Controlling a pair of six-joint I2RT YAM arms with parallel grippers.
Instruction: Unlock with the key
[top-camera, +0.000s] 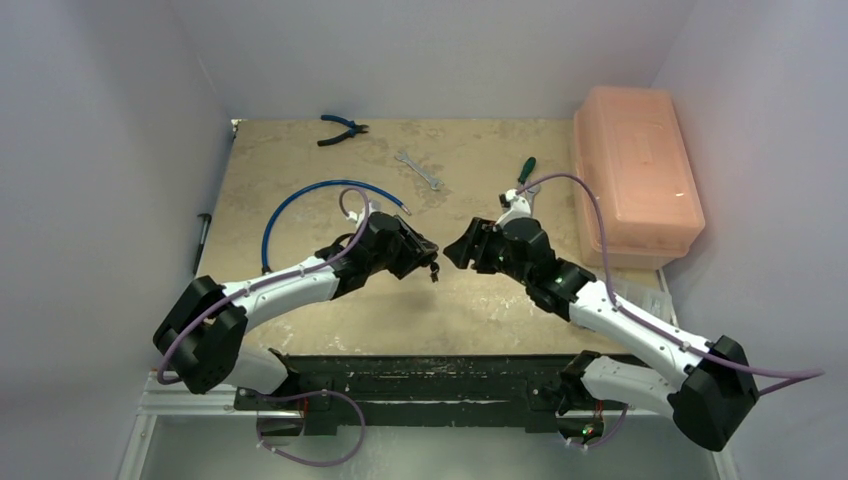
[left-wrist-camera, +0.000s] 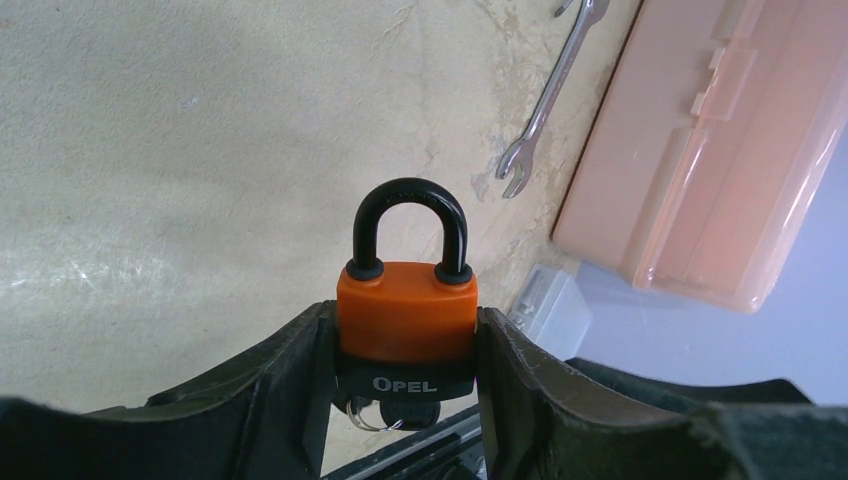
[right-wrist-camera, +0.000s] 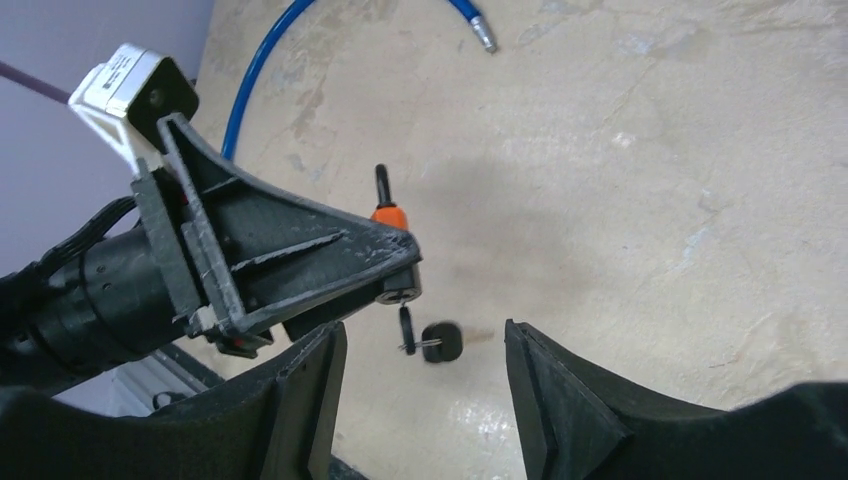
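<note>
Beneath padlock (left-wrist-camera: 407, 310), key (left-wrist-camera: 395, 412) mostly hidden

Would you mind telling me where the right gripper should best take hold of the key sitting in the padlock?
Grip the key by its black head, probably from the right arm's side: it sits in the keyhole under the padlock clamped in the left gripper, and the right gripper is open in line with it.

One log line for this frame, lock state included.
left pincer: shut on padlock | shackle: both legs seated | key: under padlock | right pincer: open, clear of key | status: not unlocked
</note>
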